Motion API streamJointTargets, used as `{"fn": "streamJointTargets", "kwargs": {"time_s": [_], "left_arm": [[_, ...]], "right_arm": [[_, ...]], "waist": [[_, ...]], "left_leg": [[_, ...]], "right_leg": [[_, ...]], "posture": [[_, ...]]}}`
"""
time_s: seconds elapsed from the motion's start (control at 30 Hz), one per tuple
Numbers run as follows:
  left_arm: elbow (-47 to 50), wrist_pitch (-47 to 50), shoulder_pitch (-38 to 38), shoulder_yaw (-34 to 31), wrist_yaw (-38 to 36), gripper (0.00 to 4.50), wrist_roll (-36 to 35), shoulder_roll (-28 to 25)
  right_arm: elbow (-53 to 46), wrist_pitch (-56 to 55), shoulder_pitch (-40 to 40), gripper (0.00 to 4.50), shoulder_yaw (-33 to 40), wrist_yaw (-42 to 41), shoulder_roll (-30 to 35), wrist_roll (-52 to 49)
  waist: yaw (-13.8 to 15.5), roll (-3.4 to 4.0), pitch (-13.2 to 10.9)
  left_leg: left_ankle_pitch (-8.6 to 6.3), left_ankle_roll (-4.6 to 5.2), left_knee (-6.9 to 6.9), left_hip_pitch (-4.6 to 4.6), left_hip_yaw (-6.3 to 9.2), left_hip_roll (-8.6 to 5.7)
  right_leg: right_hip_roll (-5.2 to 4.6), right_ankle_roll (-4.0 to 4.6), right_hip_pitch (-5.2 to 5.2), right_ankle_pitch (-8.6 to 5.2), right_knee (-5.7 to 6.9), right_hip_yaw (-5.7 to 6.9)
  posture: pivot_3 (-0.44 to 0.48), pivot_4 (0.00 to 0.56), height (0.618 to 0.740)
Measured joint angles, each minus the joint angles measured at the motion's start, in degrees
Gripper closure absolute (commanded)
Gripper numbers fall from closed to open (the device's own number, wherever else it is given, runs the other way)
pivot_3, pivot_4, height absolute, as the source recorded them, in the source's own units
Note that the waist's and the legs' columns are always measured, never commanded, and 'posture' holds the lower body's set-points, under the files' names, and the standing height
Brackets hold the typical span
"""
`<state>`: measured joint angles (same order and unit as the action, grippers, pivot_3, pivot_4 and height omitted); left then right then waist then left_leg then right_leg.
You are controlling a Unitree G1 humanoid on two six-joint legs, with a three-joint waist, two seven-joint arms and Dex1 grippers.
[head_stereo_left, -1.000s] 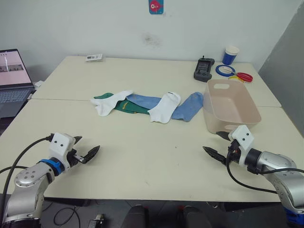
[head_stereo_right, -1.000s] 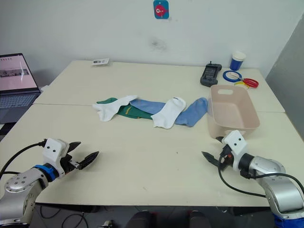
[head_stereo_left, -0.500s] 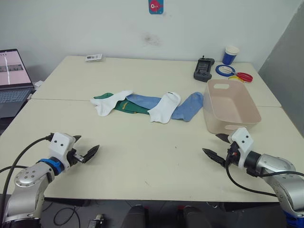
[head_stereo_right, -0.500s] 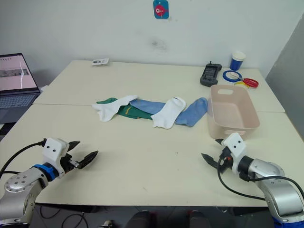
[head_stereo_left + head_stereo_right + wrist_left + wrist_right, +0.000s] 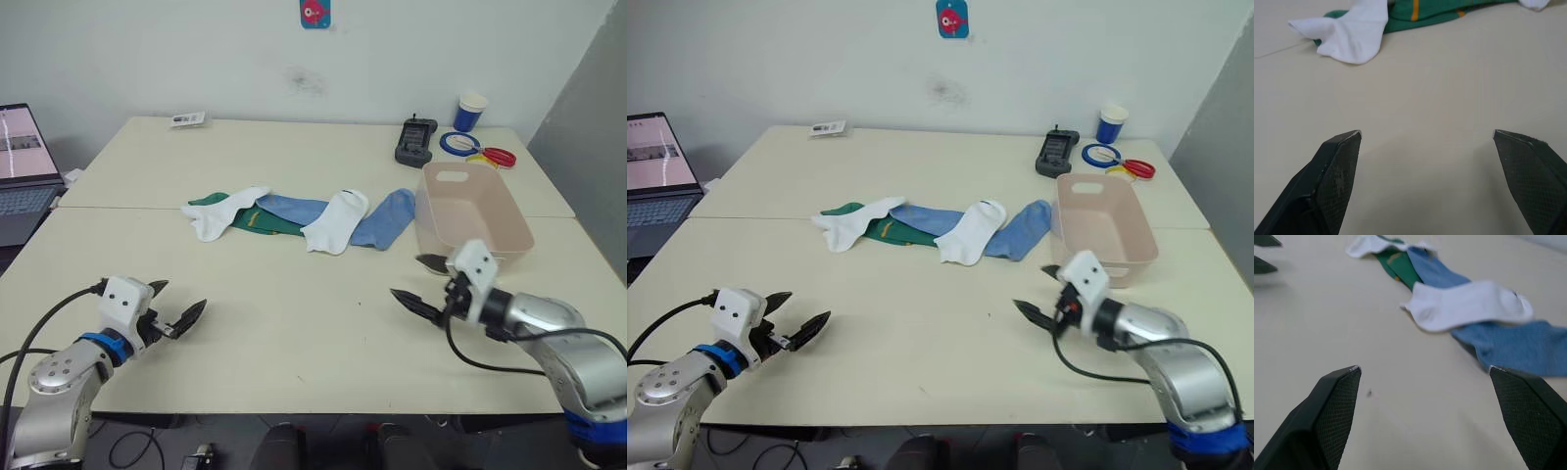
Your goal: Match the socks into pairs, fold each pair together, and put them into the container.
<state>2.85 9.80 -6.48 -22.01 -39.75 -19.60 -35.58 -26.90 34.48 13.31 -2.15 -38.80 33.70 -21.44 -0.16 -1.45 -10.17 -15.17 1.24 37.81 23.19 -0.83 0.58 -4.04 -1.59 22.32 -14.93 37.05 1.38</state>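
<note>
Several socks lie in a row across the table's middle: a white sock (image 5: pixel 223 211) over a dark green sock (image 5: pixel 263 221), a light blue sock (image 5: pixel 294 208), a second white sock (image 5: pixel 336 220) and a second light blue sock (image 5: pixel 385 217). The pink-beige container (image 5: pixel 473 208) stands just right of them, with nothing in it. Near the front left edge my left gripper (image 5: pixel 181 297) hovers open and holds nothing. My right gripper (image 5: pixel 409 277) is open in front of the container; ahead of it lie the white sock (image 5: pixel 1469 303) and the blue sock (image 5: pixel 1518 347).
A laptop (image 5: pixel 20 157) sits at the far left. At the back right are a black device (image 5: pixel 411 142), a blue-and-white cup (image 5: pixel 471 111) and tape rolls (image 5: pixel 460 143). A small card (image 5: pixel 188 119) lies at the back left.
My right gripper has moved left and forward, away from the table's front right corner and toward the socks. The left gripper and the socks have stayed put.
</note>
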Motion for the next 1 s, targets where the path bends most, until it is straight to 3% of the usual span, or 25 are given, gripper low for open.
{"fn": "streamJointTargets", "kwargs": {"time_s": [0.27, 0.37, 0.57, 0.8, 1.0], "left_arm": [[11.10, 0.50, -10.27, -2.98, 7.16, 0.01, -2.16, 9.30], [14.31, 1.14, -13.22, -2.59, 9.67, 0.01, -2.17, 12.35], [15.50, 1.97, -11.94, -2.51, 11.58, 0.01, -2.05, 12.12], [9.39, 4.82, 3.82, 1.96, 11.43, 0.01, 0.74, 6.40], [-15.14, -0.02, 26.66, 10.67, 11.52, 0.01, 9.33, 4.33]], "right_arm": [[7.04, -0.34, 17.38, 0.00, -7.24, 1.83, -8.97, 2.42], [9.82, -2.13, 18.57, 0.00, -9.10, 1.52, -10.45, 3.77], [13.10, -6.58, 15.92, 0.00, -9.55, 1.33, -10.56, 5.83], [13.07, -8.89, 11.99, 0.00, -10.20, 1.90, -11.30, 7.44], [8.45, -6.87, 9.25, 0.00, -9.54, 5.00, -11.59, 7.46]], "waist": [[0.11, 0.02, -0.01], [0.47, 0.01, -0.01], [0.43, 0.04, -0.02], [0.67, 0.06, -0.02], [0.65, 0.00, -0.03]], "left_leg": [[-0.07, -0.12, 0.00, 0.01, 0.00, 0.04], [-0.08, -0.15, 0.02, 0.10, 0.05, 0.02], [-0.07, -0.15, 0.05, 0.15, 0.23, 0.02], [0.03, -0.24, 0.11, 0.15, 0.37, 0.00], [0.13, -0.38, 0.14, 0.16, 0.31, 0.02]], "right_leg": [[-0.04, -0.04, 0.01, 0.05, -0.02, 0.17], [-0.14, -0.02, 0.00, 0.04, -0.03, 0.37], [-0.13, 0.07, -0.01, 0.03, 0.02, 0.61], [0.09, 0.01, -0.07, 0.07, 0.16, 0.79], [0.65, -0.05, -0.12, 0.09, 0.52, 0.77]], "posture": [[0.000, 0.150, 0.740], [0.000, 0.150, 0.740], [0.000, 0.150, 0.740], [0.000, 0.150, 0.740], [0.000, 0.150, 0.740]]}}
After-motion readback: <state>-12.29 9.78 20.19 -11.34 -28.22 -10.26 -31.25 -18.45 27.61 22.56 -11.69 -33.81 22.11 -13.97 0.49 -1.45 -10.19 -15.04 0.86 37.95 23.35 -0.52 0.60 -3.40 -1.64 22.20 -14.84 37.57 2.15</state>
